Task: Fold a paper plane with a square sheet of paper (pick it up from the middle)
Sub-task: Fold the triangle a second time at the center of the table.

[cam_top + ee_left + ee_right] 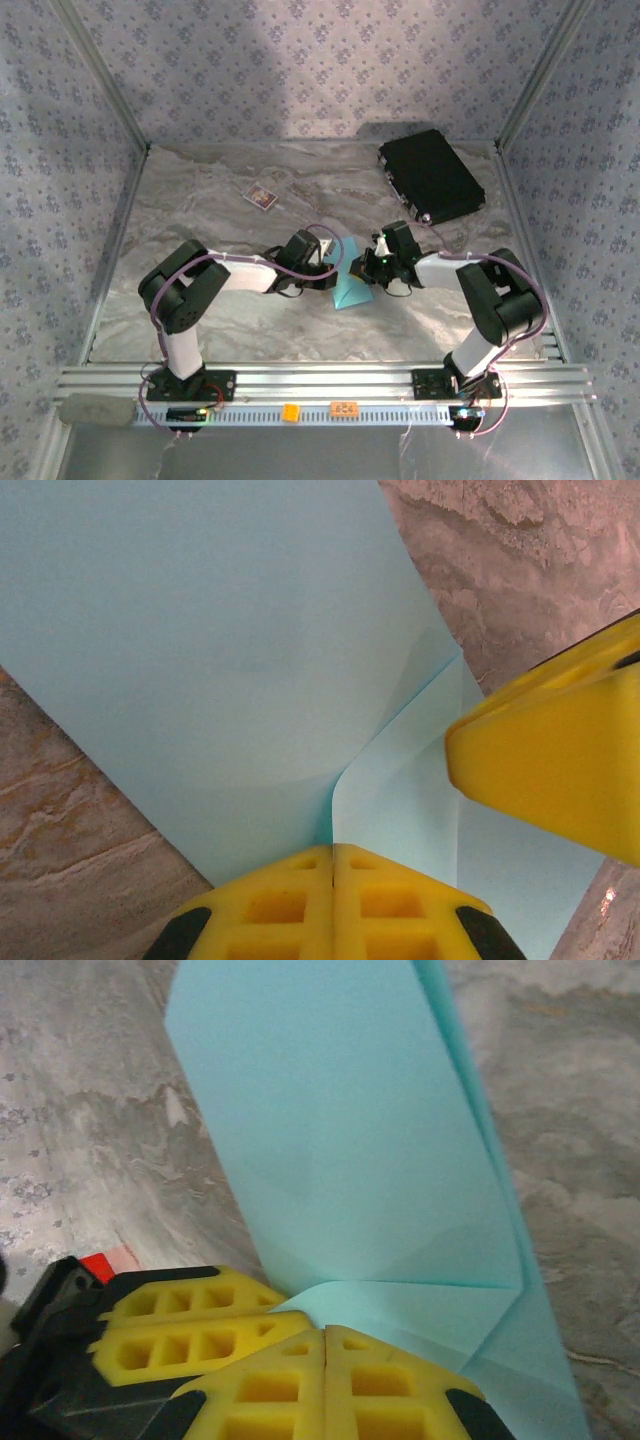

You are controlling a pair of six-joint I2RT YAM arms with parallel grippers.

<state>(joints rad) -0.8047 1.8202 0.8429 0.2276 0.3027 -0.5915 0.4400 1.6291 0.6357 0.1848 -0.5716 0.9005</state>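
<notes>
Paper (350, 292), light blue and partly folded, is held at the middle of the marbled table (200, 200), pinched between the pressed-together fingers of left gripper (333, 865) and right gripper (325, 1348) alike.

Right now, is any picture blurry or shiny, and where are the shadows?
Top external view: soft, even light, slightly grainy, with a dark shadow behind the black case. Left wrist view: a tiny bright glint on the table at the bottom right corner, and gentle shade in the fold of the paper. Right wrist view: the table looks a bit fuzzy, and the paper's right edge is darker.
</notes>
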